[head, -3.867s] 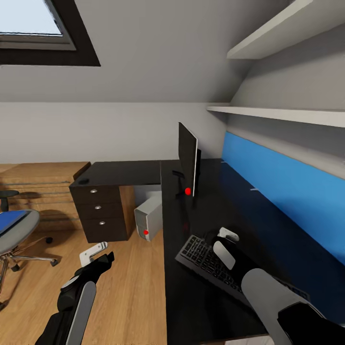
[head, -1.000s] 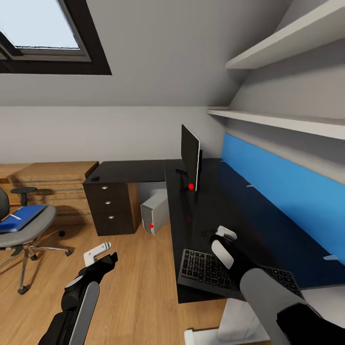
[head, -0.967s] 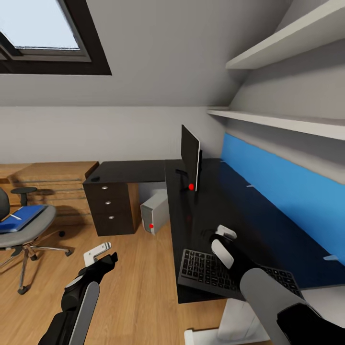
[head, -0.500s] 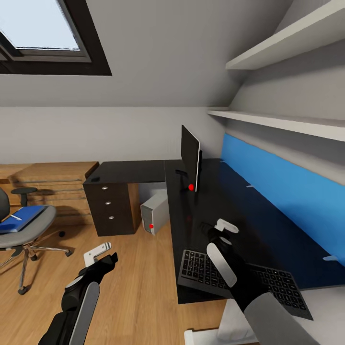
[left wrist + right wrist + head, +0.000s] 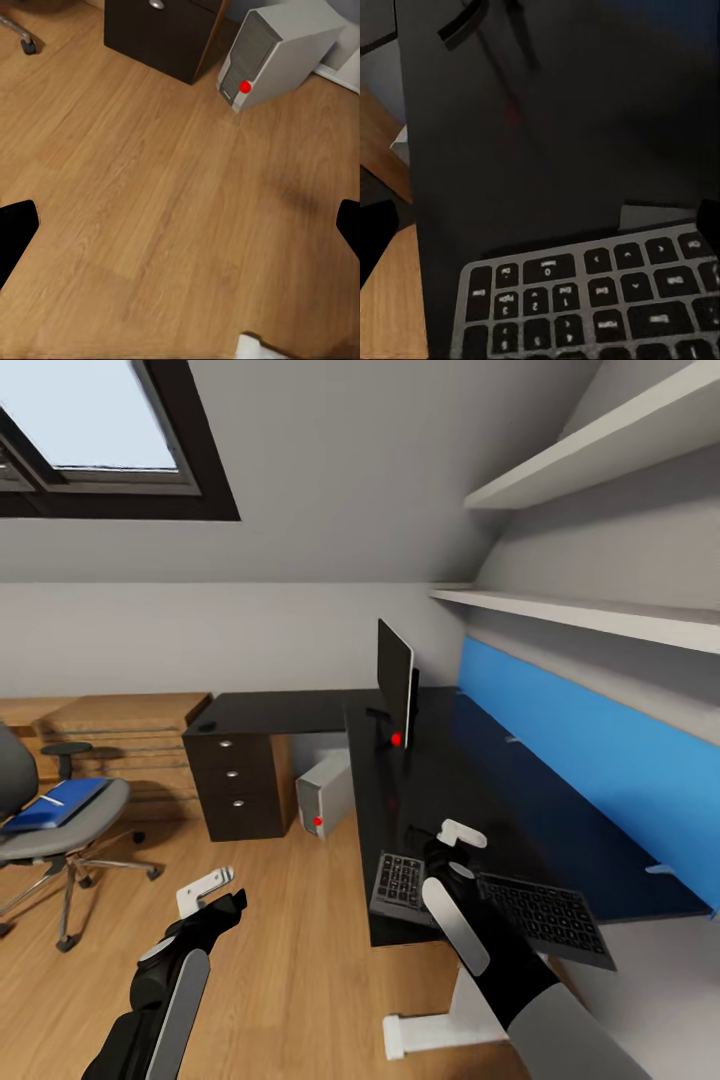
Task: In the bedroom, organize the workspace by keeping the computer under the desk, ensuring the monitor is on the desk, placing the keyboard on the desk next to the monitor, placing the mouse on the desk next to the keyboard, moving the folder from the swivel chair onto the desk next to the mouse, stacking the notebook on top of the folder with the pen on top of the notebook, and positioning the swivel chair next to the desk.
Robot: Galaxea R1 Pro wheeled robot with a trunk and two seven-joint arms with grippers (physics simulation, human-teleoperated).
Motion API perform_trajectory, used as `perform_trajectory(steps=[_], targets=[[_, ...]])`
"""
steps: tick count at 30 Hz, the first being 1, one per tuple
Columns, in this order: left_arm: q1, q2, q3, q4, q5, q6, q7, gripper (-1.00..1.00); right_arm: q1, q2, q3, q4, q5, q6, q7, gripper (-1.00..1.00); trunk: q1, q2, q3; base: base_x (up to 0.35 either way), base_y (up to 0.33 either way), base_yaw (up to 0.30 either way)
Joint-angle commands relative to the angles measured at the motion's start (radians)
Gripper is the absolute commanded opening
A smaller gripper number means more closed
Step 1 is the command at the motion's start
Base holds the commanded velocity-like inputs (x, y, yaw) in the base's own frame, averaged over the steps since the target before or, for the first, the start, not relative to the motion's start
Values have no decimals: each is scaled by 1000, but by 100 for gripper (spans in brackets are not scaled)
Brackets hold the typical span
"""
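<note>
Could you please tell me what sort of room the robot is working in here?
Probably a home office corner under a sloped ceiling: a black desk bearing a monitor and keyboard, a swivel chair, and a skylight.

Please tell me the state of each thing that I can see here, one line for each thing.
computer: upright on the floor under the desk, red light on.
monitor: upright on the desk.
keyboard: lying partly over the desk's near edge.
folder: lying on the swivel chair seat.
drawers: all shut.
left hand: open, empty, above the floor.
right hand: open, above the keyboard.
</note>
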Motion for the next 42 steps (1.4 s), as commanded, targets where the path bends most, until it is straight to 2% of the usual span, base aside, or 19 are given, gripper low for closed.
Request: perform_trajectory(steps=[1,12,21,30,38,39,42], targets=[[-1,-1,1,-1,11,3,7,100,-1,0,2,-1,-3,5,-7,100,-1,-1,-1,-333,0,0],[-1,-1,1,-1,11,3,8,100,-1,0,7,4,-4,7,-5,100,-1,-1,-1,-320,-8,0],[-1,0,1,0,11,3,9,100,-1,0,21,5,-3,7,-4,100,-1,-1,-1,-74,-19,0],[-1,1,1,0,11,4,9,100,-1,-2,29,7,-4,5,-4,100,-1,-1,-1,-205,-108,0],[-1,1,0,3,11,4,8,100,-1,-1,29,18,-4,5,-1,100,-1,-1,-1,-27,-19,0],[-1,1,-14,3,11,4,8,100,-1,-1,30,21,-3,6,-1,100,-1,-1,-1,267,-1,0],[-1,1,-16,4,11,4,8,100,-1,0,30,25,-2,7,-1,100,-1,-1,-1,289,-1,0]])
